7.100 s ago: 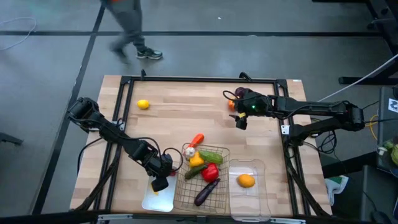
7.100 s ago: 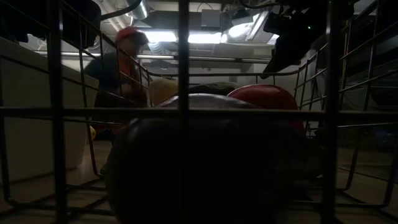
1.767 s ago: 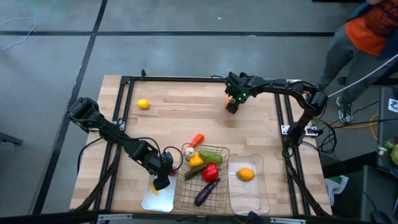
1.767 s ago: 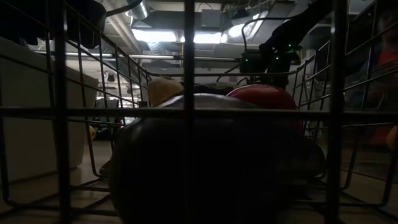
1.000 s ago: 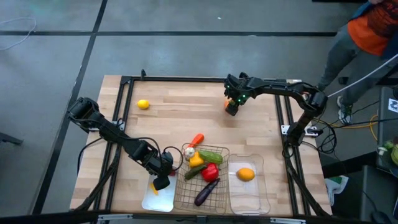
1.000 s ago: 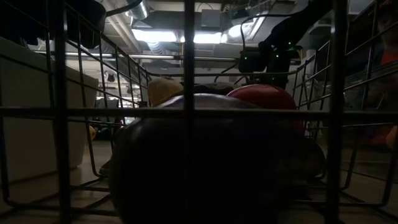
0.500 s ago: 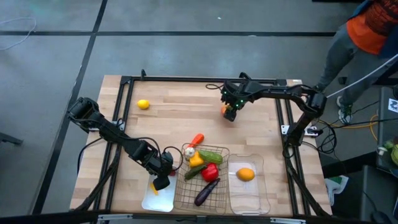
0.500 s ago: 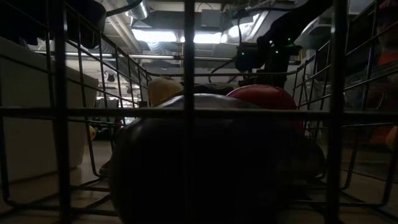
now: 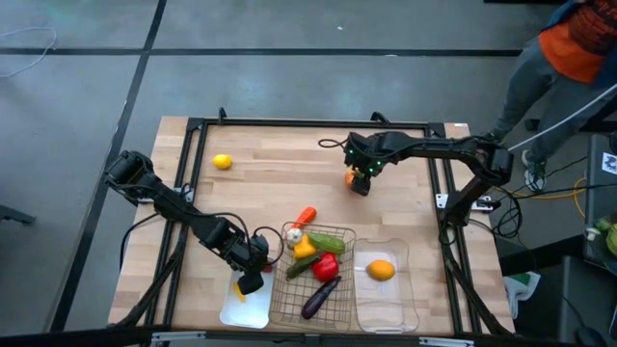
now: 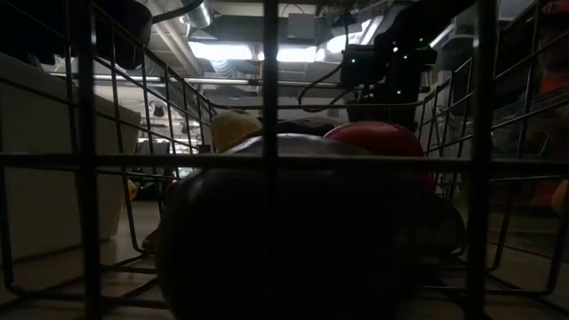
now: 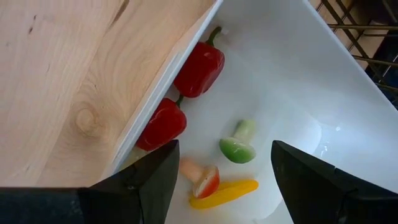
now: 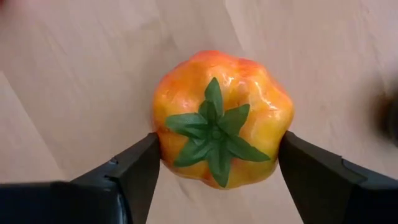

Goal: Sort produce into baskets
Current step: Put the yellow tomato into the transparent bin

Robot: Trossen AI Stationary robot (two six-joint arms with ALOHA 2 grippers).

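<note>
Here, an orange-yellow tomato with a green leafy top is held between the two dark fingers of the right gripper; the fingers are closed against its two sides, and its leafy top is turned toward the wrist camera. It is round, so no long side can be told. It is seen over the wooden table, at about 1 o'clock from the table's middle.

A yellow lemon is seen alone on the wood at about 10 o'clock. At 6 o'clock three holders are lined up along the near edge: a white tray, a wire basket and a clear bin. A purple eggplant is laid in the basket with its long side slanted, beside a red pepper, a yellow pepper and a green cucumber. An orange is kept in the bin. A carrot is rested against the basket's far rim.

The left gripper is hung over the tray with its fingers spread wide and nothing held. Two small red peppers are seen against the tray's wall.

A grey floor is spread around the table, and a person in an orange top is stood at 2 o'clock.
</note>
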